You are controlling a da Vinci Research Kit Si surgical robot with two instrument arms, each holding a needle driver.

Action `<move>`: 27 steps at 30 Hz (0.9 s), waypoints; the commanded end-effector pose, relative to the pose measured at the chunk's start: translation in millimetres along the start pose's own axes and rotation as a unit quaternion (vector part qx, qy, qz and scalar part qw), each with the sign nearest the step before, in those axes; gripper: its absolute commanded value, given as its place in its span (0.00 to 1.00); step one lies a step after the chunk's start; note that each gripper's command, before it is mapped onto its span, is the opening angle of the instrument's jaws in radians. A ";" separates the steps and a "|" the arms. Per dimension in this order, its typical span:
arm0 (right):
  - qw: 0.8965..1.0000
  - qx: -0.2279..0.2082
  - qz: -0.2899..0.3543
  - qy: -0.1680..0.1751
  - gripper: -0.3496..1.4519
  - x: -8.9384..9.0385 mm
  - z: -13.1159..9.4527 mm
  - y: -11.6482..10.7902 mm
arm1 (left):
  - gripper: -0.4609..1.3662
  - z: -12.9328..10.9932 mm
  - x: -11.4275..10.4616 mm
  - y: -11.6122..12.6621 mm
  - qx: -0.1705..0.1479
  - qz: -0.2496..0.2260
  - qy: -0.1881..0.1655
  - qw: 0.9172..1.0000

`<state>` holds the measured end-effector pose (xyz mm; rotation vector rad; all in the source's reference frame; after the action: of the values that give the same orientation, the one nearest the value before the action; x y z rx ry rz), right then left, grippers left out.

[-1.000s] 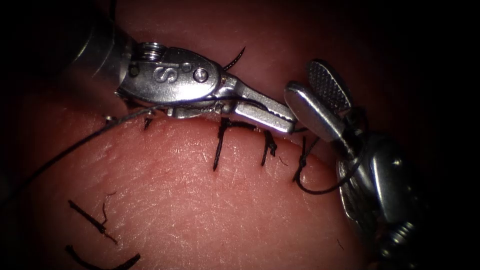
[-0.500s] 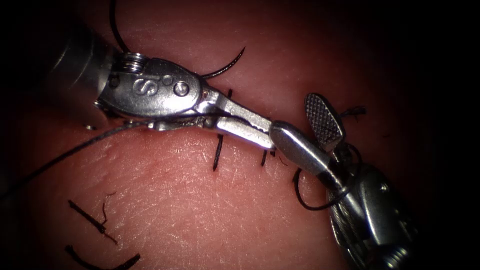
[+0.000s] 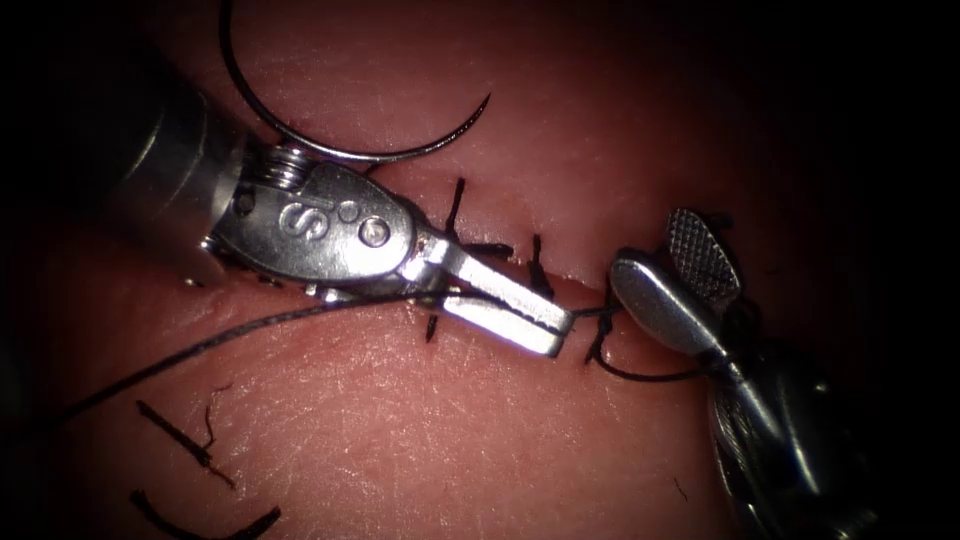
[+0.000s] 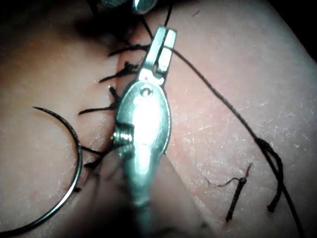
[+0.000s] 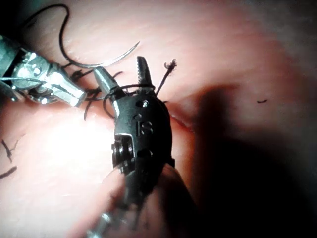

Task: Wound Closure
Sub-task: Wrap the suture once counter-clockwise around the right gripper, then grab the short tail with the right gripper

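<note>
The left tool lies along the stitched cut, jaws shut on the thread, which trails off to the lower left. In its wrist view the shut jaws hold the same thread. The right tool stands with jaws open just right of the left tool's tip, holding nothing. A loop of thread curls around it by the rightmost stitch. The curved needle lies free on the tissue beyond the cut, not in the tissue, and neither tool holds it. It shows again as needle and needle.
Several dark stitches cross the cut. Cut ends of thread lie on the tissue at the lower left, with more thread ends near the left tool's shaft. The open right tool has the left tool beside it.
The left tool has moved down across the cut with the thread, uncovering the needle behind it. The right tool's open jaws have dropped lower, with the thread still looped around them.
</note>
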<state>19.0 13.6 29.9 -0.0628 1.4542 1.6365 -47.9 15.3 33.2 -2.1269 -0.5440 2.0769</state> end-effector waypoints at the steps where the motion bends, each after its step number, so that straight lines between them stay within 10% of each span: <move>1: 1.000 -0.006 0.001 -0.003 0.40 -0.1 -0.1 0.2 | 0.06 0.0 0.0 -0.1 -0.002 0.000 0.000 1.000; 27: 0.987 -0.142 0.071 -0.036 0.50 -1.4 -0.5 2.3 | 0.06 2.1 -0.4 -1.2 -0.021 -0.002 -0.030 0.999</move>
<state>17.9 12.9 32.4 -0.0629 1.1840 1.9347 -50.2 15.9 33.9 -2.0862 -0.5943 2.1522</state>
